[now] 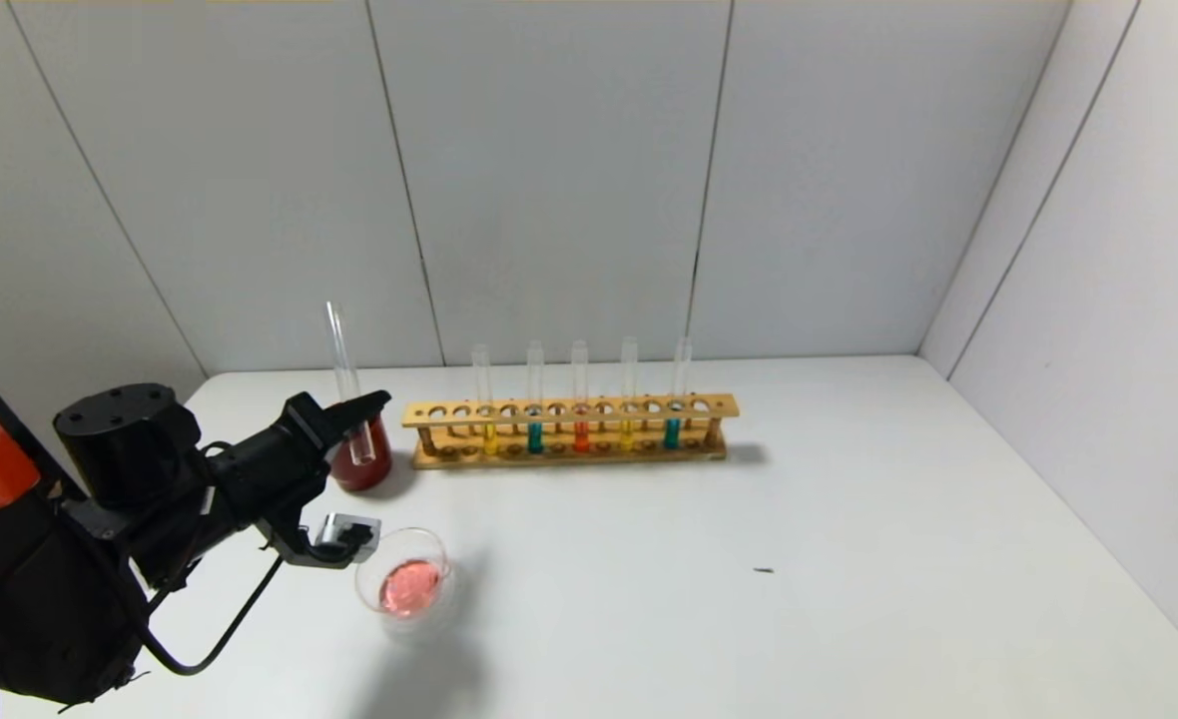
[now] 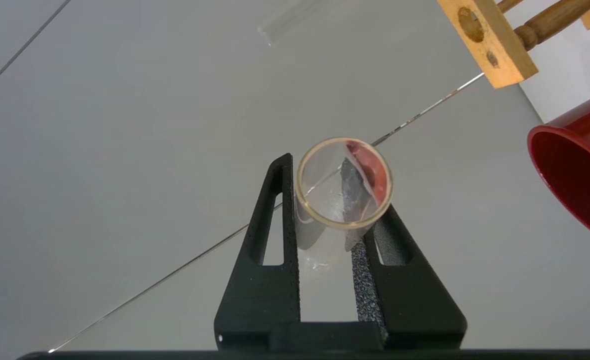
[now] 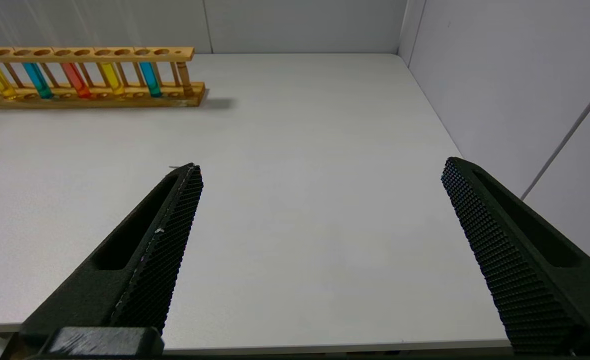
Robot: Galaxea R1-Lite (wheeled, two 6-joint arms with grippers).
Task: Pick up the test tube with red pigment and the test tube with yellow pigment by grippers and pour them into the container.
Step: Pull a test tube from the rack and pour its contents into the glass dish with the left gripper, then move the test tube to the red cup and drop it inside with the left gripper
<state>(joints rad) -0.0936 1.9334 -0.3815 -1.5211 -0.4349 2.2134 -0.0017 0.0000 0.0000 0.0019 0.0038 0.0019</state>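
The left gripper (image 1: 369,424) pinches an emptied clear glass test tube (image 1: 347,384), held upright just beside the dark red opaque cup (image 1: 361,469). The container (image 1: 404,582), a shallow round glass dish at about 7 o'clock from the wooden rack (image 1: 569,431), already holds pinkish-red liquid, so I judge the red pour done. A test tube with yellow pigment (image 1: 489,424) stands unpoured in the rack. The right gripper (image 3: 320,240), ridged black fingers spread wide, hovers over the matte white table (image 3: 300,150).

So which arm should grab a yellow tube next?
Right, probably. The right end effector is open and empty, facing the rack with a yellow tube. The left end effector is shut on an empty tube by the red cup.
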